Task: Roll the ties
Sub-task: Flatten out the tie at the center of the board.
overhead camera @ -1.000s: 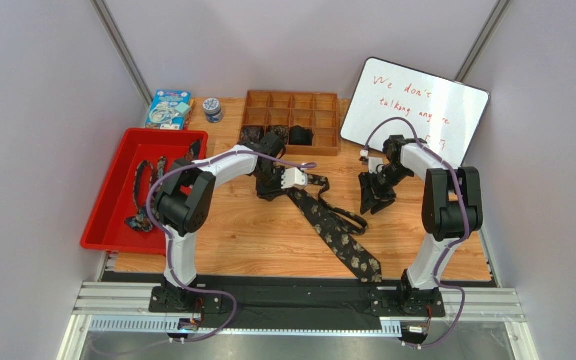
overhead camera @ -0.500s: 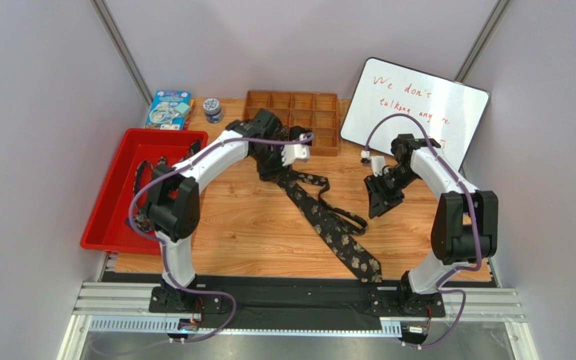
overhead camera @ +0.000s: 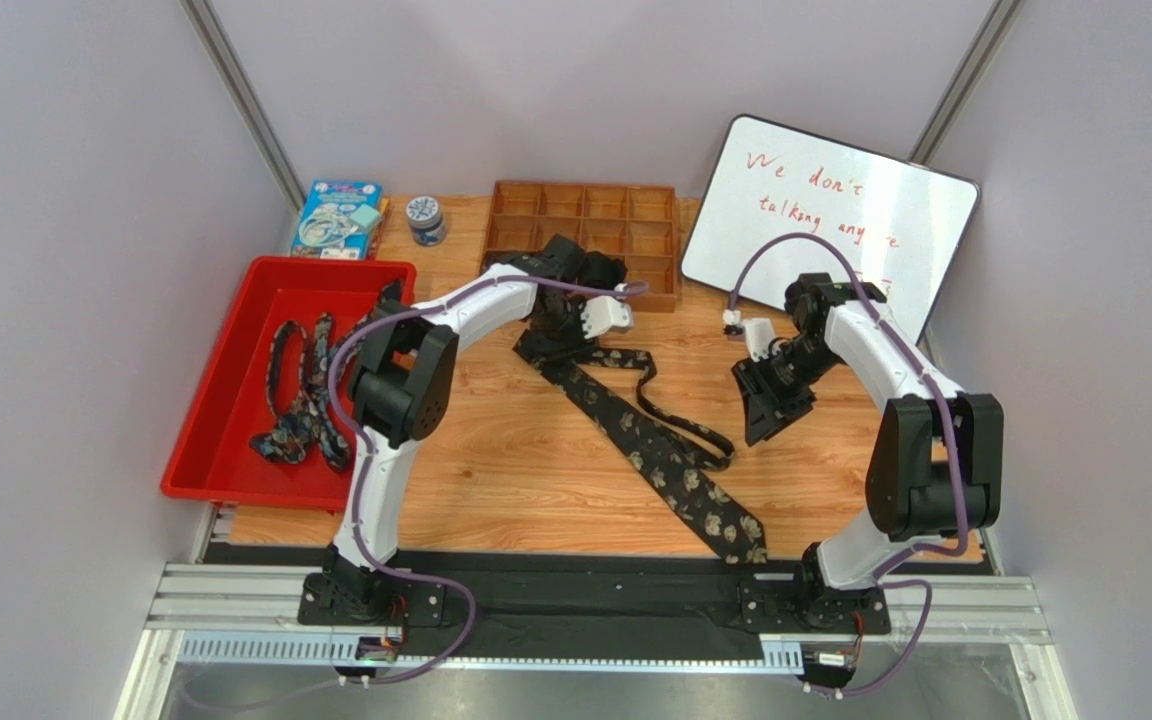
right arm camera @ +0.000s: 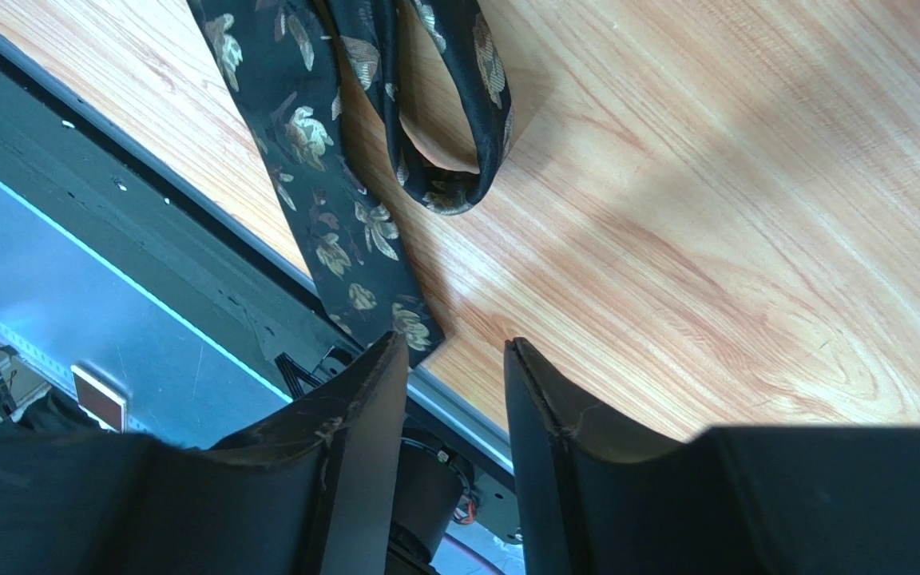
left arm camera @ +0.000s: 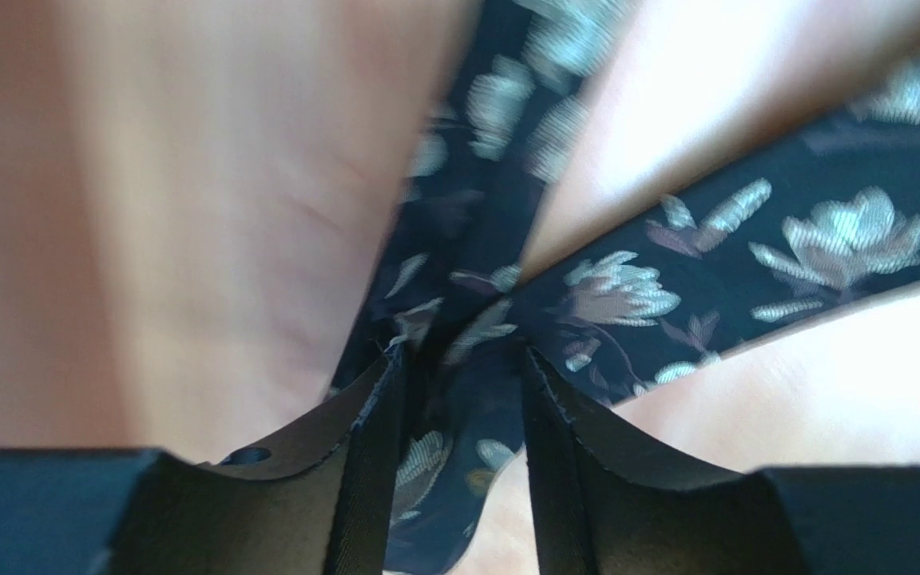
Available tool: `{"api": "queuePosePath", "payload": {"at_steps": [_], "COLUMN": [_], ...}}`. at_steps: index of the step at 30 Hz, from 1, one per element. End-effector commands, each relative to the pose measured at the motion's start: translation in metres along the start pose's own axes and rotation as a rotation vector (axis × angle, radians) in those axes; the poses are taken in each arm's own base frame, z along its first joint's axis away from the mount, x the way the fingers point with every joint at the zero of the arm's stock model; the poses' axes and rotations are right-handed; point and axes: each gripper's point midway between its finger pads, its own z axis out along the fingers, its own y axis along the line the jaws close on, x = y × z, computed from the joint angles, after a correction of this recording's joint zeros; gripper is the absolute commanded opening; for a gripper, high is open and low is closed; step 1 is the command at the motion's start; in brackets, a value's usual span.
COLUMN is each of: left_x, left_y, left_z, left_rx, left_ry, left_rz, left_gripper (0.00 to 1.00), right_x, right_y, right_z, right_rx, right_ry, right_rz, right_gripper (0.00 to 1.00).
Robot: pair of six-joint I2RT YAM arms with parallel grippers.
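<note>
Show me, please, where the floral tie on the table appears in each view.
Top external: the tie runs diagonally across the middle of the wooden tabletop.
Left wrist: the tie fills the middle, close up, between the left hand's fingers.
Right wrist: the tie lies top left, wide end toward the near edge.
Shared landmark: the wooden tabletop.

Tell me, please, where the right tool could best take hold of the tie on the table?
Probably the tie at its narrow loop, from above, with the right tool closing across the band: the loop curls up on edge off the table, whereas the wide blade lies flat on the wood.
</note>
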Motion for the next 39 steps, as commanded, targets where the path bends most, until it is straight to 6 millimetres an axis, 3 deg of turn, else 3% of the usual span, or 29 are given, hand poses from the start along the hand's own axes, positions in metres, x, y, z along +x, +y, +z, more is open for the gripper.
{"api": "queuePosePath", "payload": {"at_steps": [1,3,5,6,8,11,14,17,21,25,29,34,36,37,38,39], "left_x": [0.057,0.074,0.078,0.078,0.065,0.043,0.033,0.025,0.008,-0.019,-0.035,-0.048,-0.046,-0.049,-0.049,-0.046], "left_y": [-0.049,-0.078,-0.110,-0.117,-0.114,-0.084,-0.062,-0.055,-0.045,-0.036,-0.043,-0.054,-0.055,-0.056,-0.055,-0.056], "left_z": [-0.025,-0.031,-0.047,-0.053,-0.069,-0.087,-0.090,-0.083,-0.071,-0.056,-0.037,-0.011,-0.001,0.000,0.001,0.004], "left_rx": [0.093,0.175,0.281,0.298,0.271,0.188,0.136,0.154,0.155,0.179,0.206,0.207,0.211,0.214,0.213,0.219], "left_ry": [0.182,0.221,0.216,0.206,0.116,-0.036,-0.082,-0.099,-0.128,-0.189,-0.186,-0.154,-0.135,-0.136,-0.132,-0.117], "left_rz": [-0.078,-0.121,-0.175,-0.197,-0.250,-0.326,-0.334,-0.343,-0.340,-0.347,-0.313,-0.268,-0.270,-0.266,-0.273,-0.281], "left_gripper": [0.44,0.42,0.41,0.42,0.45,0.55,0.66,0.73,0.74,0.73,0.73,0.71,0.67,0.65,0.56,0.50], "right_x": [-0.004,-0.012,-0.013,-0.016,-0.014,-0.020,-0.022,-0.022,-0.035,-0.030,-0.023,-0.019,-0.019,-0.019,-0.019,-0.026], "right_y": [0.001,0.000,0.003,0.005,0.012,0.019,0.013,0.001,-0.012,-0.011,-0.004,-0.001,0.000,-0.002,-0.007,-0.012], "right_z": [-0.004,-0.004,-0.004,-0.003,0.002,0.009,0.025,0.040,0.045,0.063,0.079,0.090,0.092,0.093,0.093,0.090], "right_rx": [0.018,0.031,0.032,0.026,0.013,0.042,0.113,0.183,0.256,0.250,0.218,0.214,0.221,0.229,0.259,0.291], "right_ry": [-0.059,-0.113,-0.143,-0.157,-0.158,-0.187,-0.193,-0.185,-0.247,-0.247,-0.209,-0.179,-0.168,-0.164,-0.151,-0.164], "right_rz": [-0.085,-0.130,-0.173,-0.208,-0.256,-0.369,-0.464,-0.517,-0.583,-0.646,-0.681,-0.710,-0.721,-0.721,-0.717,-0.707], "right_gripper": [0.45,0.51,0.55,0.58,0.59,0.63,0.65,0.65,0.64,0.64,0.61,0.52,0.41,0.35,0.10,0.00]}}
